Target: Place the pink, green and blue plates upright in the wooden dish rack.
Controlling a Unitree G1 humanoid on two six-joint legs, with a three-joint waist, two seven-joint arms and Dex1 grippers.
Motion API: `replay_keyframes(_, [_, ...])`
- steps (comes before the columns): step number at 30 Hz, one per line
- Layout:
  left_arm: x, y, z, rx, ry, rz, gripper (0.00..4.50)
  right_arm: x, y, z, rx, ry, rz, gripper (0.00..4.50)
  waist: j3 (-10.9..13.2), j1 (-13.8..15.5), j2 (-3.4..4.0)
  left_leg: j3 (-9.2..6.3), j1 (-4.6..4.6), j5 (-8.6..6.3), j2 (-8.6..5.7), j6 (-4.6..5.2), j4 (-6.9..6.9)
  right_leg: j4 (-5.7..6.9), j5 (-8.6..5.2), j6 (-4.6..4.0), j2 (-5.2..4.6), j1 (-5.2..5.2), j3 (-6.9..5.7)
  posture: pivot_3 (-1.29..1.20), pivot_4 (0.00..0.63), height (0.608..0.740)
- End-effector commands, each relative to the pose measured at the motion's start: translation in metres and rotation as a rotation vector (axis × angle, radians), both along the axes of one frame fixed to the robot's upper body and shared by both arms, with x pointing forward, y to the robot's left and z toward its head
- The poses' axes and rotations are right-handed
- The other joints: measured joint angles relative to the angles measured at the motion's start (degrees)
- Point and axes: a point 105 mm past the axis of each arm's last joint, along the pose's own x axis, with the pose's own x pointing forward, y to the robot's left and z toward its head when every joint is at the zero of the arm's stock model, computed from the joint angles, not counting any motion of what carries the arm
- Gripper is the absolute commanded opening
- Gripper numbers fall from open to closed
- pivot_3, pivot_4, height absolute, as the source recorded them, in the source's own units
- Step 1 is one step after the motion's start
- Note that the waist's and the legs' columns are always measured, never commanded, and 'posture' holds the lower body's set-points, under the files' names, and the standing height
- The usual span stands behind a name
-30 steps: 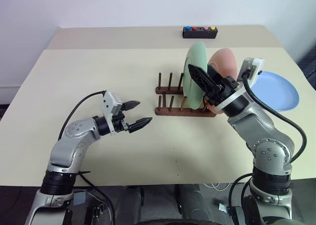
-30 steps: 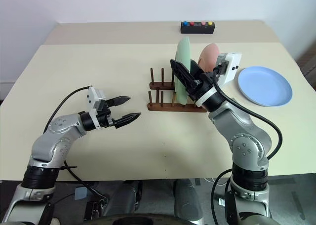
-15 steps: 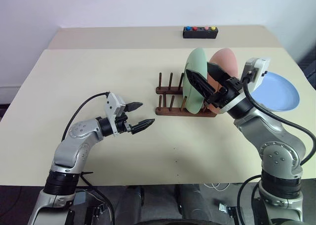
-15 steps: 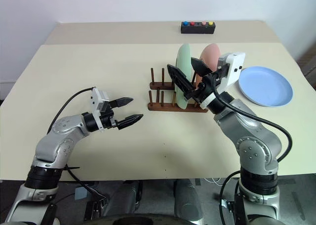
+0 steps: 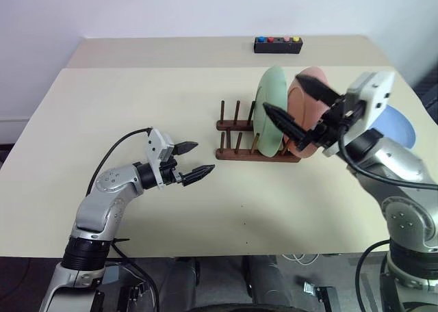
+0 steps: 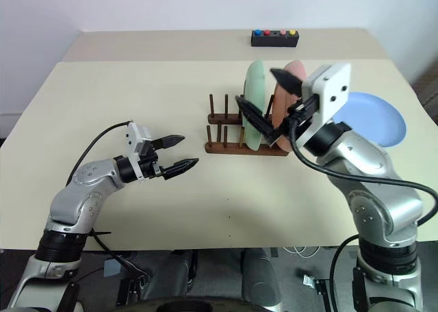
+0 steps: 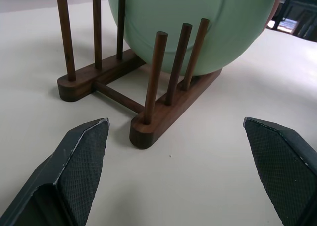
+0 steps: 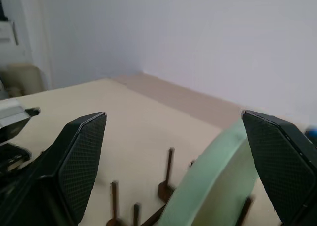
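Observation:
The wooden dish rack (image 5: pixel 256 154) stands at mid-table. The green plate (image 5: pixel 270 113) stands upright between its pegs, and the pink plate (image 5: pixel 309 96) stands just to the right of it at the rack's right end. Flat on the table at the far right lies the blue plate (image 6: pixel 373 117), partly hidden by my right arm. My right gripper (image 5: pixel 280 92) hovers open in front of the two racked plates, holding nothing. To the left of the rack, my left gripper (image 5: pixel 204 157) is open, level and empty, pointing at the rack (image 7: pixel 148 117) and the green plate (image 7: pixel 198 28).
A black box with coloured buttons (image 5: pixel 277 45) sits at the far edge of the table. The rack's left peg rows (image 5: pixel 229 124) hold nothing. Bare tabletop (image 5: pixel 137 100) spreads to the left and in front of the rack.
My right gripper let go of the green plate, opened wide, rolled, and lifted up and back. The green plate now stands by itself in the rack. My left arm stayed put.

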Motion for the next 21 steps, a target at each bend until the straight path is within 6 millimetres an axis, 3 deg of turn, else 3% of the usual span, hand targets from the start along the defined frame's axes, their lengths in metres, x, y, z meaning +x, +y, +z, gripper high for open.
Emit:
replay_keyframes(1, [-0.002,-0.002,0.008,-0.006,-0.041,-0.015,4.50,-0.012,-0.040,0.028,-0.099,-0.111,-0.135,4.45,0.0,0.3,0.00,0.00,-0.01,0.00,0.00,0.00,0.00,-0.02,0.00,0.00,0.00,0.01,0.00,0.00,0.150,0.740])
replay_keyframes(6, [-0.006,-0.007,0.008,0.001,-0.034,-0.054,4.50,-0.017,-0.102,0.013,-0.249,-0.004,-0.327,4.45,0.0,0.2,-0.04,0.03,-0.01,-0.05,-0.01,0.08,0.01,-0.14,-0.01,-0.01,-0.01,0.10,0.00,0.00,0.150,0.740])
replay_keyframes(9, [-0.010,-0.015,0.006,0.025,-0.035,-0.100,4.50,-0.018,-0.131,-0.021,-0.385,0.138,-0.417,4.45,0.0,0.1,-0.01,0.07,0.04,-0.05,0.00,0.08,0.02,-0.11,-0.04,-0.07,-0.01,0.10,0.02,0.00,0.150,0.740])
replay_keyframes(16, [-0.014,-0.027,0.008,0.040,-0.055,-0.156,4.50,0.001,-0.171,-0.096,-0.562,0.337,-0.586,4.45,0.0,-0.2,0.02,0.23,0.12,-0.05,0.02,0.08,0.08,-0.07,-0.08,-0.14,0.00,0.11,0.15,0.00,0.150,0.740])
replay_keyframes(21, [-0.014,-0.027,0.009,0.046,-0.063,-0.152,4.50,0.022,-0.190,-0.131,-0.610,0.373,-0.662,4.45,0.0,-0.2,0.05,0.25,0.09,-0.04,0.01,0.08,0.09,-0.09,-0.09,-0.14,-0.01,0.10,0.18,0.00,0.150,0.740])
